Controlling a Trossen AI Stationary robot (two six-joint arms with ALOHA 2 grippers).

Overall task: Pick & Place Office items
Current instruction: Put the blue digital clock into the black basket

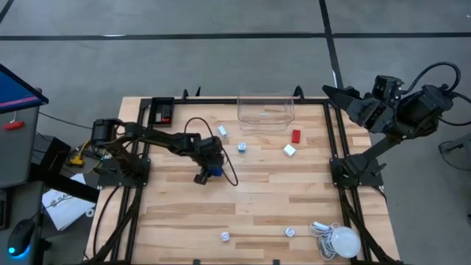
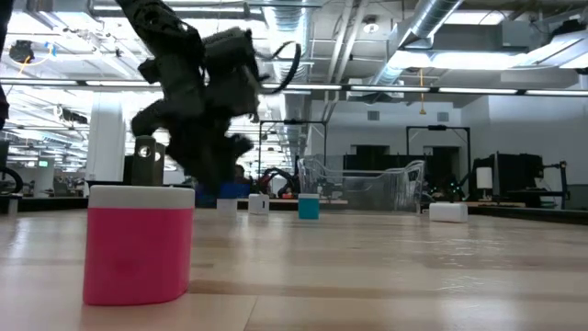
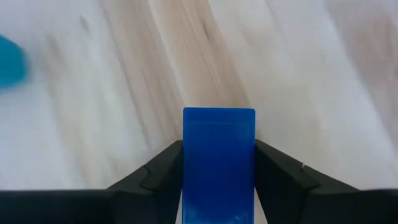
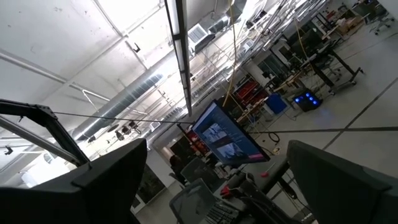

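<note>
We see the left end effector low over the middle of the worktop, its fingers pressed against both sides of a blue block — gripped. The right end effector waits off the worktop's right edge, raised — fingers spread wide, holding nothing.

Left tool seemingly on blue block

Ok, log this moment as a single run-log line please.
left gripper: fingers against both sides of blue block, low over table centre | right gripper: open, parked off table's right edge | clear bin: at far edge
</note>
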